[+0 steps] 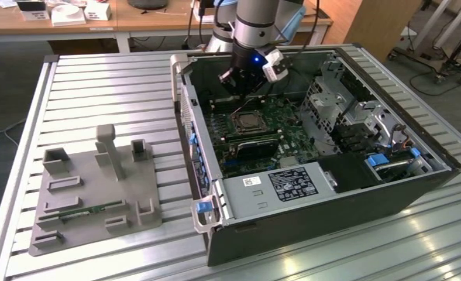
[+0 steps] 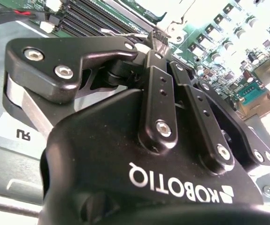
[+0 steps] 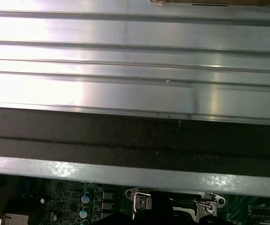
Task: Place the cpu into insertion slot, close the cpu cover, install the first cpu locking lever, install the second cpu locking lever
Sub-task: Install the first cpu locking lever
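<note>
- Black linkage arms of the end effector [image 2: 160, 51] sit closest to the lens in the second wrist view, drawn in so the fingers [image 2: 156, 79] lie side by side; I judge it clenched, though the tips are cut off against the bright board and whether they pinch anything cannot be made out.
- End effector [image 1: 242, 88] in the exterior view hangs inside the open computer case [image 1: 402, 187], at the far end of the motherboard [image 1: 281, 132], just beyond the insertion slot [image 1: 250, 121].
- That position, low and at the socket's far edge, fits work on the socket hardware rather than carrying a part in from outside.
- Insertion slot shows a dark square centre inside a silvery rim; the cpu cover [image 1: 250, 112] seems to lie flat around it, but the cpu itself is too small to separate from the dark centre.
- Silvery bracket and a thin wire-like lever [image 3: 210, 205] appear in the first wrist view, partly cut off and crossed by a dark part; whether the lever is latched cannot be told.
- Case wall [image 3: 135, 140] lies beyond them, then the ribbed metal surface [image 3: 135, 61].
- Grey fixture tray [image 1: 90, 193] stands on the surface at the exterior view's left, well apart from the case.
</note>
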Motion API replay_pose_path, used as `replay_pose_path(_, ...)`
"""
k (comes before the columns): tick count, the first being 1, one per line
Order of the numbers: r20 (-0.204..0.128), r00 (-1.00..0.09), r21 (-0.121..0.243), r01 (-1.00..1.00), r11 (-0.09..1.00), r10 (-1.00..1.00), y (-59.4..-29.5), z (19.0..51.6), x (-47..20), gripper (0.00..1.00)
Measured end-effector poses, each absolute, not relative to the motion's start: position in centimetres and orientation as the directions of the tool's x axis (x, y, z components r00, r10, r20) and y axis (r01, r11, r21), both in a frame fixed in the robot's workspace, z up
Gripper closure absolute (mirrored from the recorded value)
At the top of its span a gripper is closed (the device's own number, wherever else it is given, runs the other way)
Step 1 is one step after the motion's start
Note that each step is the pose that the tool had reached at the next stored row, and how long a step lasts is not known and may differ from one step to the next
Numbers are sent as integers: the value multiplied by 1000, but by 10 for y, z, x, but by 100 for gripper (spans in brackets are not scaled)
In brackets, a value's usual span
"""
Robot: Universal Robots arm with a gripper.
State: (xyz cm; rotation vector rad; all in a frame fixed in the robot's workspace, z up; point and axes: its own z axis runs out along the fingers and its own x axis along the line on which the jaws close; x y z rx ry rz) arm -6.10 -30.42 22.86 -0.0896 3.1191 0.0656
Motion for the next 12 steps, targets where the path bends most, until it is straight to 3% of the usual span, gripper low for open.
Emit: replay_pose_path(12,-22,-998,41,-58,997,-57,-301,224,-55,89)
